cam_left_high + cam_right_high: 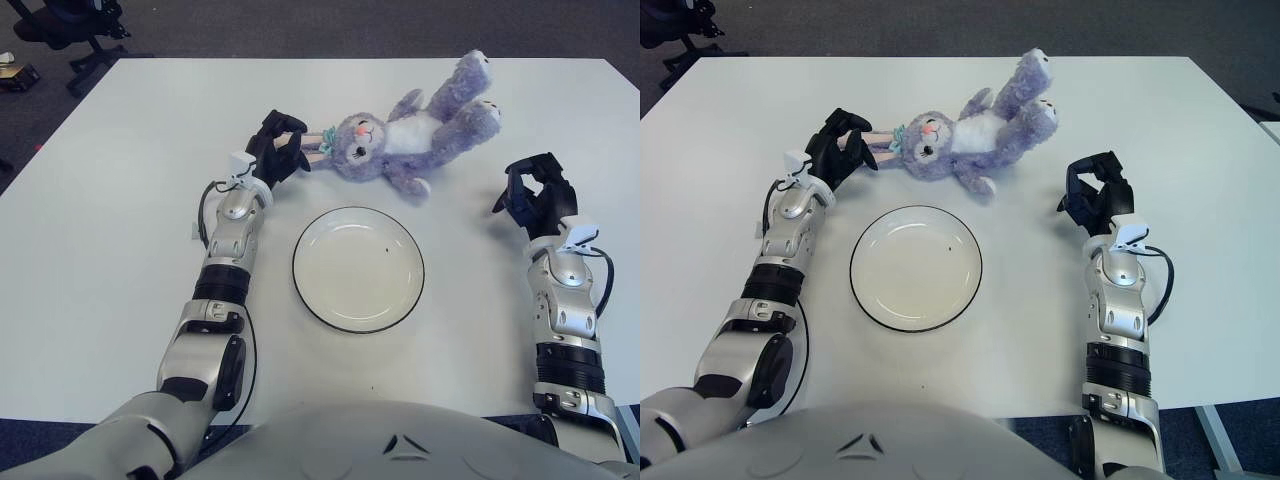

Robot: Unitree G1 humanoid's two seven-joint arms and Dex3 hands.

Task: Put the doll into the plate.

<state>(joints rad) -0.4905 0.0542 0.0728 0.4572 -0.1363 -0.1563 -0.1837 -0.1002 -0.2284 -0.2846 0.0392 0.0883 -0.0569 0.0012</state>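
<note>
A purple plush bunny doll point(410, 135) lies on its back on the white table, just beyond the plate, with its legs pointing to the far right. Its long ears point(318, 142) point left into my left hand point(280, 145), whose fingers are curled around them. A white plate point(350, 285) with a dark rim sits in the middle of the table, near the doll, and holds nothing. My right hand point(535, 190) shows to the right of the doll and the plate, apart from both, fingers loosely curved and holding nothing.
The white table point(120, 200) reaches out to all sides, its far edge behind the doll. An office chair point(70, 25) and a small box point(15, 75) stand on the dark floor beyond the far left corner.
</note>
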